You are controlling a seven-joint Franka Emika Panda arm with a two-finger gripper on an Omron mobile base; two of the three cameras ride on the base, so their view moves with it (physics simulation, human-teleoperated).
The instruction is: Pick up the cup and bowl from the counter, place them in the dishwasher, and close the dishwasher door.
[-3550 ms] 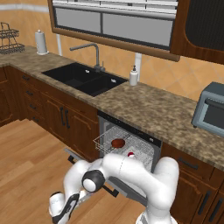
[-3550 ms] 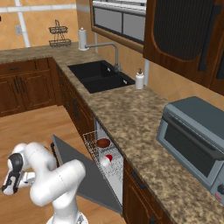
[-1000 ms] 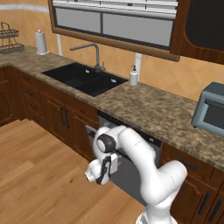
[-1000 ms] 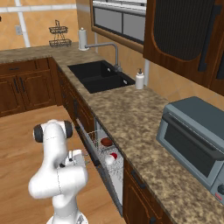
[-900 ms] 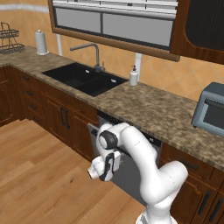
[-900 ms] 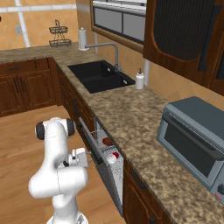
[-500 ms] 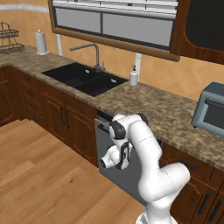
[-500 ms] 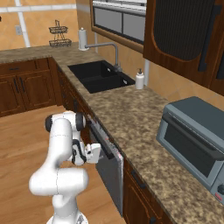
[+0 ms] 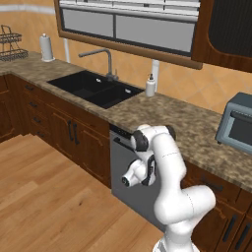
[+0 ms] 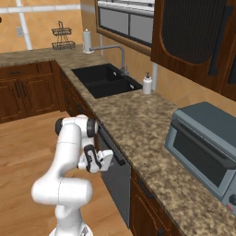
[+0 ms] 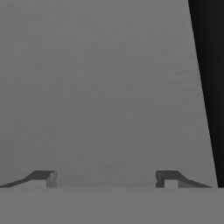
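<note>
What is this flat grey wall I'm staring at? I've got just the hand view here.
Observer: That's the dishwasher door. It stands upright under the counter and looks shut. The pincer is right in front of its face.
Operator: And the dark stripe on my right?
Observer: Probably the door's long dark bar handle, which runs along the top edge just below the counter.
</note>
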